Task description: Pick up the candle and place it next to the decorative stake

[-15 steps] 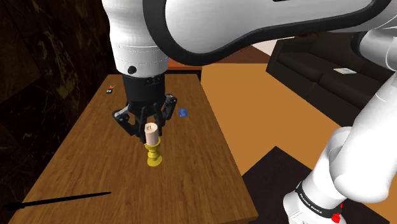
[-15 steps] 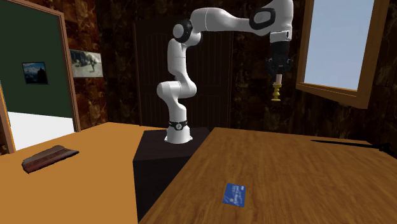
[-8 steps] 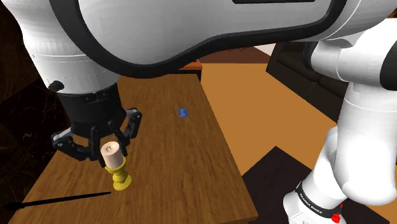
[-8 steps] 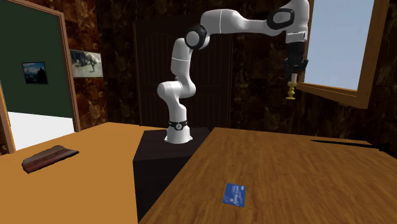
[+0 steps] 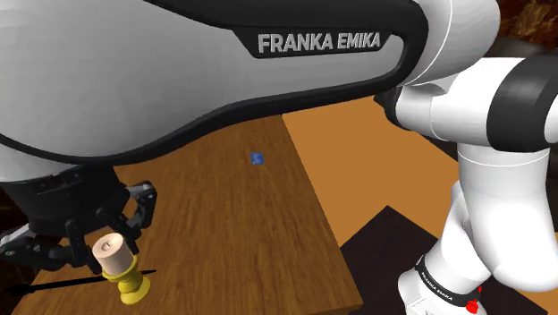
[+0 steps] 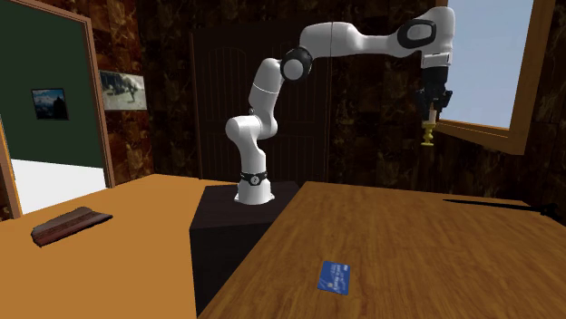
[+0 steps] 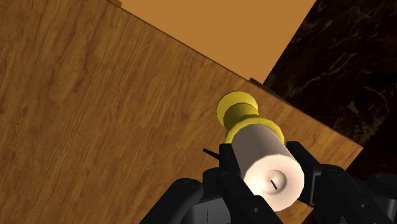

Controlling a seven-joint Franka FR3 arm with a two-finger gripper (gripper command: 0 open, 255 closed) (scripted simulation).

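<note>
A cream candle (image 5: 111,254) on a yellow holder (image 5: 131,286) hangs upright above the wooden table (image 5: 234,224), with my gripper (image 5: 104,249) shut on it. In the shoulder view it hovers over the thin black decorative stake (image 5: 63,285), which lies near the table's near-left end. The second exterior view shows the candle (image 6: 426,137) high above the table under the gripper (image 6: 428,116), and the stake (image 6: 497,205) lying at the far right. In the wrist view the black fingers (image 7: 230,167) clasp the candle (image 7: 266,156); a short tip of the stake (image 7: 209,152) pokes out beside it.
A small blue card (image 5: 257,158) lies further along the table, seen closer as the card (image 6: 335,275). The table's edge (image 7: 191,54) drops to orange floor. A window (image 6: 490,63) stands behind the gripper. My arm is mounted on a dark stand.
The arm has swung toward the shoulder view's lower left, the second exterior view's right, carrying the candle from mid-table to above the stake. The grip is unchanged.
</note>
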